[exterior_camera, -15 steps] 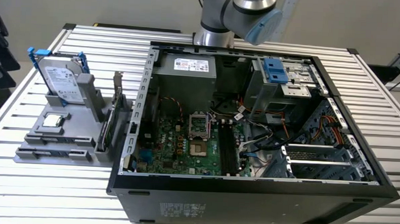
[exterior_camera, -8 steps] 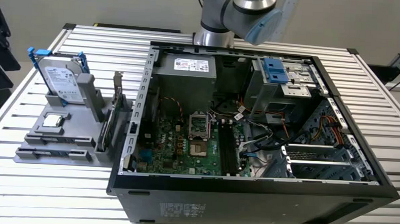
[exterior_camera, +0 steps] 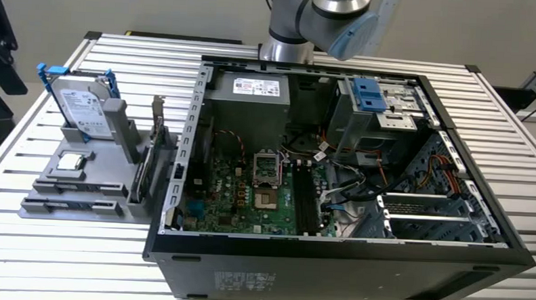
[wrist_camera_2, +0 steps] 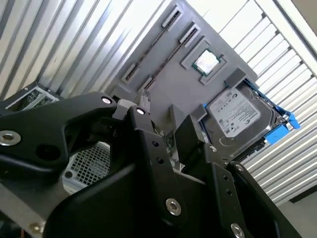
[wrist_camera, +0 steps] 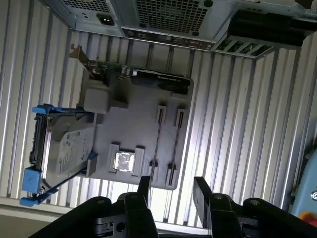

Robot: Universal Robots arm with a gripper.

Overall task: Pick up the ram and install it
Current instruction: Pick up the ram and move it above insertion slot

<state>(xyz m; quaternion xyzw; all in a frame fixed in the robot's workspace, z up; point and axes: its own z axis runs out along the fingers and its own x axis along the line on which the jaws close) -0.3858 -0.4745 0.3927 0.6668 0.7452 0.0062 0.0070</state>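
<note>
Arm [exterior_camera: 333, 17] entering at the exterior view's top edge, upper links cut off, gripper [wrist_camera: 172, 191] well apart from grey holder [wrist_camera: 133, 134], fingers spread, gripping nothing, ram [wrist_camera: 158, 141] apparently a thin edge-on strip in a holder slot, hard to make out

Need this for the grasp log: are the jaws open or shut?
Open: in the first wrist view the gripper has jaws apart, holding nothing.

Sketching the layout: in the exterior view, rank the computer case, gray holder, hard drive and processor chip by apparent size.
Largest to smallest:
computer case
gray holder
hard drive
processor chip
</note>
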